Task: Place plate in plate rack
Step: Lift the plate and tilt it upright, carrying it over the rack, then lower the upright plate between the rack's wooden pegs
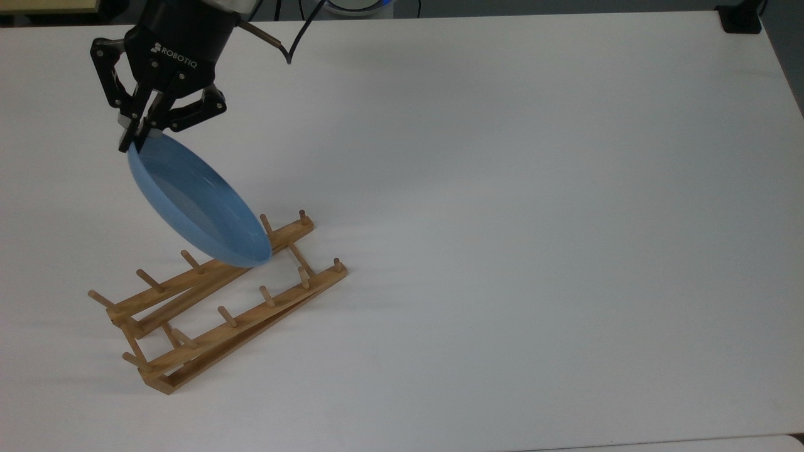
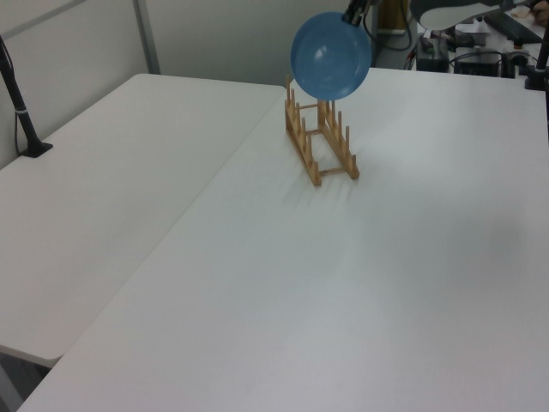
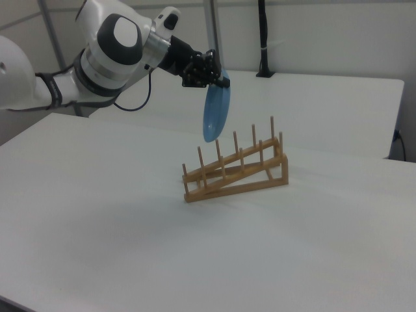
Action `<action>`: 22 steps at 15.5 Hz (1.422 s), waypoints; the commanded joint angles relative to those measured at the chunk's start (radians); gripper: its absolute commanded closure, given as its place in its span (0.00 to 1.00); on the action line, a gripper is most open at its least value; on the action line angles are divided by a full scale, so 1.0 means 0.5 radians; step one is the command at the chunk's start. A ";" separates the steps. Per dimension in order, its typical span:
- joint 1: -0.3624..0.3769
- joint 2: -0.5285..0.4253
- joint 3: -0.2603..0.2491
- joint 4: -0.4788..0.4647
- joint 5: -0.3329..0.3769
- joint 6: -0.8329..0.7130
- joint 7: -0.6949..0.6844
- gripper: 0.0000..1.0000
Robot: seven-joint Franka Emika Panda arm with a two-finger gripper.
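In the top view, we saw the black gripper [image 1: 133, 139] at the upper left, its two fingers pinched together on the upper rim of the light-blue plate [image 1: 198, 204]. The plate hung from that grip, tilted steeply, its hollow face turned toward the top view's right and its lower edge over the far rail of the wooden plate rack [image 1: 220, 301]. We could not tell from the top view whether the plate touched the pegs. The rack lay slantwise on the white counter [image 1: 534, 220], below and right of the gripper, with two rails of upright dowel pegs.

In the left view, the plate [image 2: 331, 55] showed as a full round disc above the rack [image 2: 321, 142], its lower edge overlapping the tops of the far pegs, with the gripper [image 2: 354, 12] at its upper right rim.

In the right view, the white arm [image 3: 110, 45] reached in from the left, and the gripper [image 3: 223, 82] clamped the top of the plate [image 3: 215, 114], which hung nearly edge-on, close to upright, above the lower end of the rack [image 3: 237, 169] and clear of its rails.
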 commanded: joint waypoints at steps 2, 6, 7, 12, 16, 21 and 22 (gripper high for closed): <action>0.032 -0.040 0.021 -0.144 -0.444 0.048 0.369 1.00; 0.069 -0.012 0.046 -0.181 -0.466 0.048 0.378 1.00; 0.087 -0.006 0.046 -0.190 -0.490 0.045 0.381 1.00; 0.094 0.021 0.046 -0.236 -0.594 0.042 0.403 1.00; 0.097 0.046 0.046 -0.239 -0.711 0.039 0.492 1.00; 0.109 0.135 0.046 -0.254 -0.904 0.023 0.660 1.00; 0.124 0.156 0.049 -0.257 -0.950 0.020 0.706 1.00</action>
